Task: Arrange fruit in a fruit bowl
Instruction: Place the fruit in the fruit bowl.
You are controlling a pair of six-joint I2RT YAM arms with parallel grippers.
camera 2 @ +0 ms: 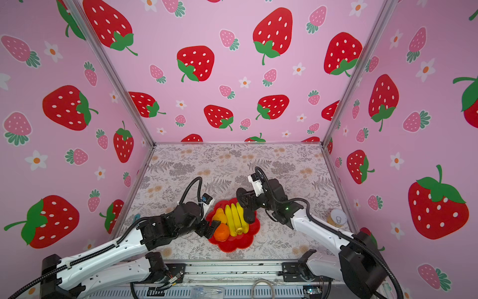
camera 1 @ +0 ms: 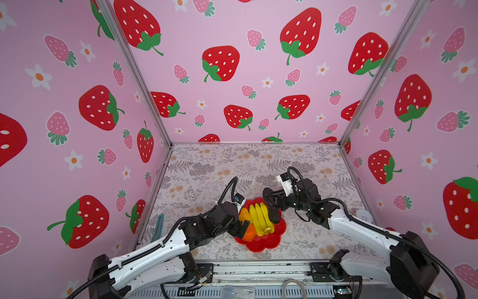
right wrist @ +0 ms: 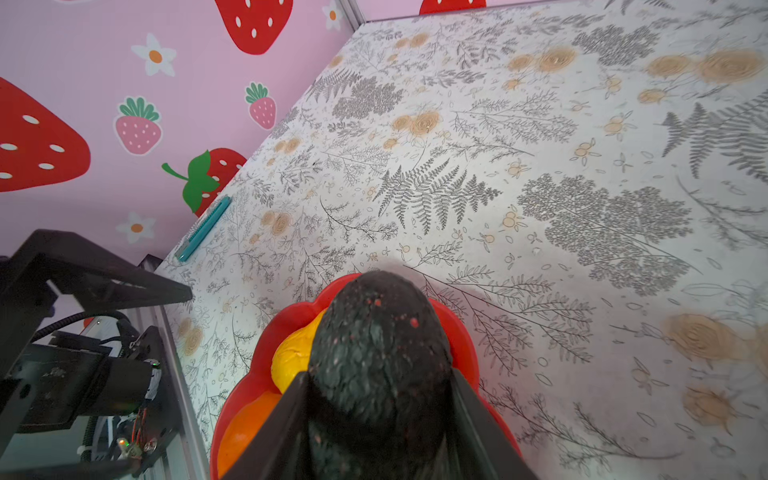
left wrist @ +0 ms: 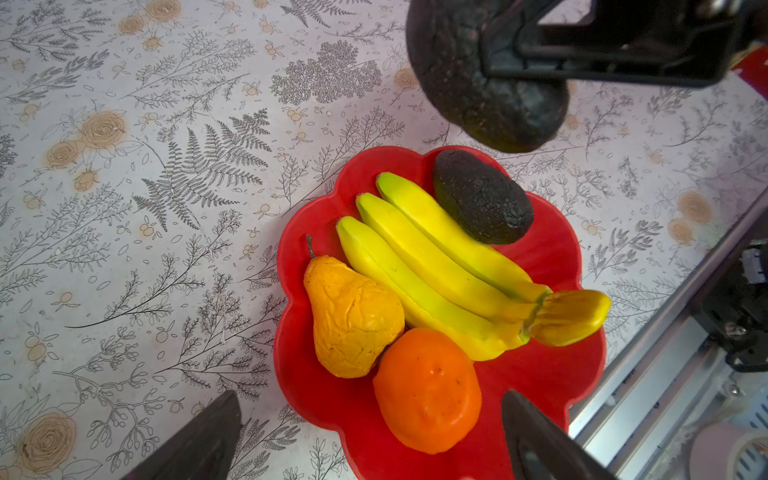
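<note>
**Black oval toy avocado aloft**

Your right gripper clamps it above the far rim of the glossy red scalloped dish. Your left gripper gapes empty at the dish's left side, by the round orange

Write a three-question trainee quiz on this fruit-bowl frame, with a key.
1. Count: how many fruits rest in the bowl, taking the bananas as one?
2. True or false: the right gripper is shut on a raised avocado.
3. The bananas lie: A beside the bowl; B between pear and resting avocado; C atop the pear.
Key: 1 four; 2 true; 3 B.
</note>
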